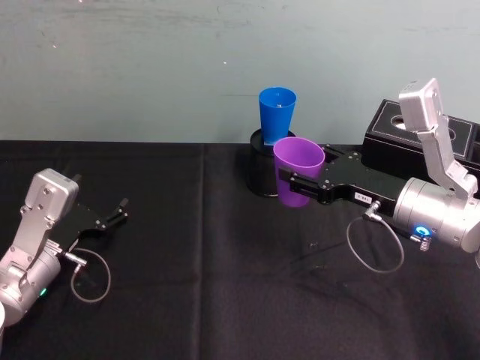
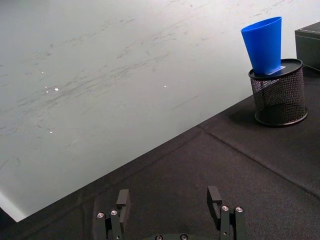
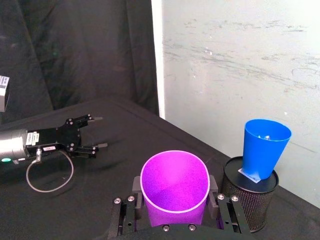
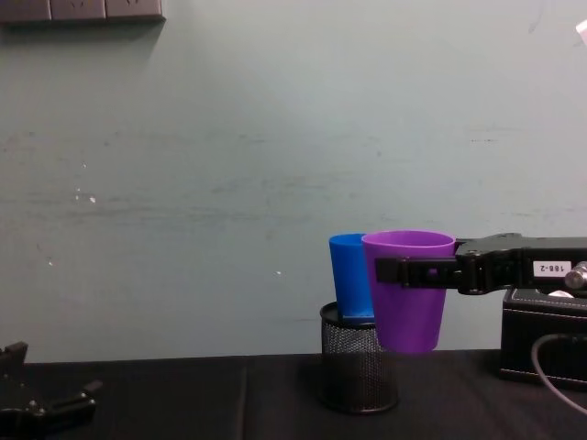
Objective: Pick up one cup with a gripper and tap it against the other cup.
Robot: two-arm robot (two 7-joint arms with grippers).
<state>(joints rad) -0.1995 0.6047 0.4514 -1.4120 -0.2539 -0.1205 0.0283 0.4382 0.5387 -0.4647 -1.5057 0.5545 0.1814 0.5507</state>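
While the L gripper (image 1: 116, 212) is parked low above the black cloth (image 1: 187, 300) at the near left, fingers spread w/ nothing btwn them, the R gripper (image 1: 296, 180) reaches in from the right toward mid-table. Its long flat fingers clamp the purple cup (image 1: 298, 159) from both sides, on its upper part. The cup is upright, mouth up, and looks empty in the R wrist view. Chest view has the cup's base clear of the cloth, somewhat below the top of the mesh pen holder (image 1: 257, 171). Just behind the purple cup, the holder stands on the cloth, and the blue cup (image 1: 277, 112) stands upright on top of it. R wrist view shows a gap btwn the two cups: close, not touching. Farther right, a black box (image 1: 390, 131) sits at the table's back edge, near the pale wall (image 1: 150, 67).
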